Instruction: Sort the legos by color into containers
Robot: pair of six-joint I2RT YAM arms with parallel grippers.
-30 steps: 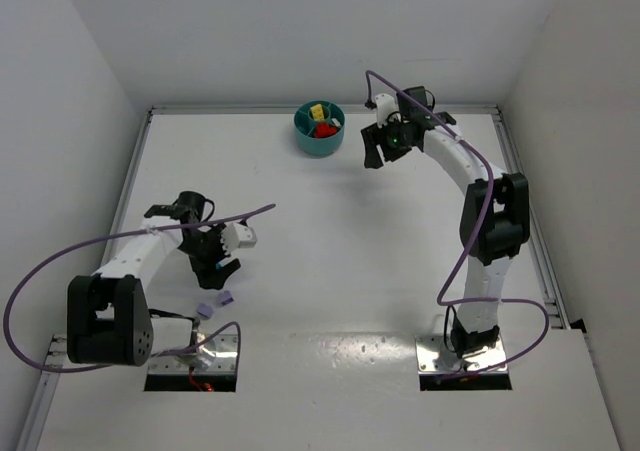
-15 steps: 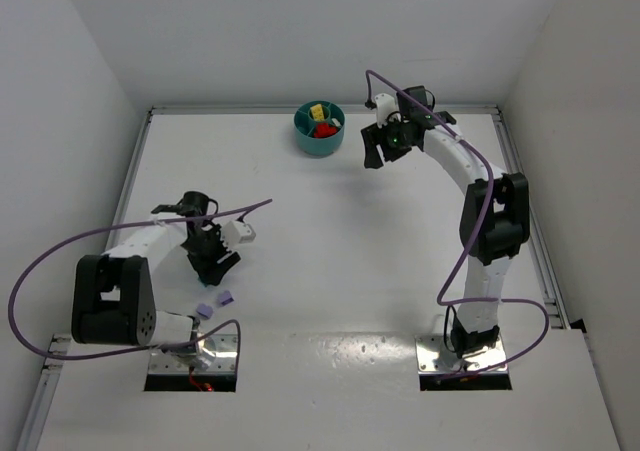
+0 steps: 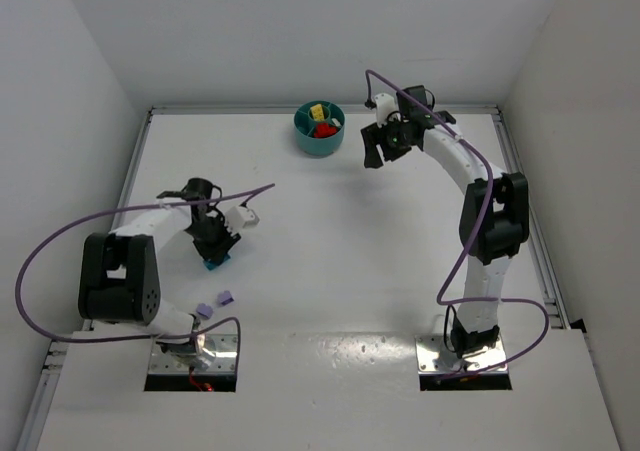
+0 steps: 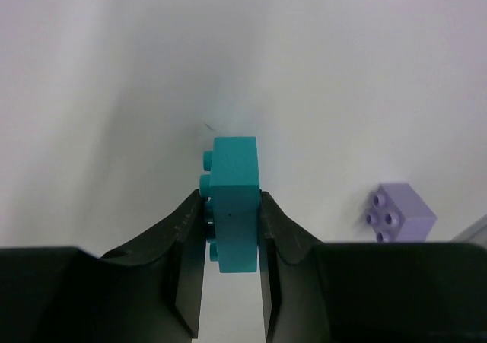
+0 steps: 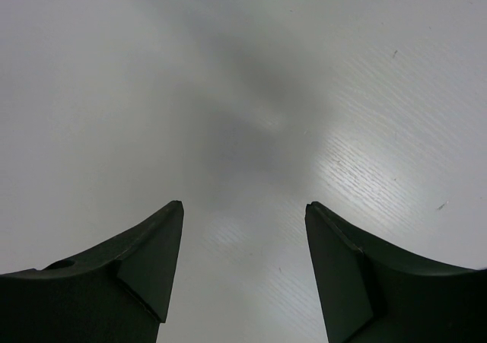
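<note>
Teal plastic brick (image 4: 234, 168) is pinched between the left gripper's (image 4: 232, 203) jaws over the white table's (image 3: 330, 251) near left. Its long axis runs along the fingers, with the studs facing one finger. The right gripper's (image 5: 243, 210) jaws stand spread and empty.

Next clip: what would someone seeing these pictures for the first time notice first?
The teal brick pinched between the left arm's jaws, at the left of the white table, with a pale purple brick lying loose beside it. Then the round teal bowl at the far edge, with red bricks and a yellow brick inside. The right arm's jaws hang open just right of it, holding nothing.
</note>
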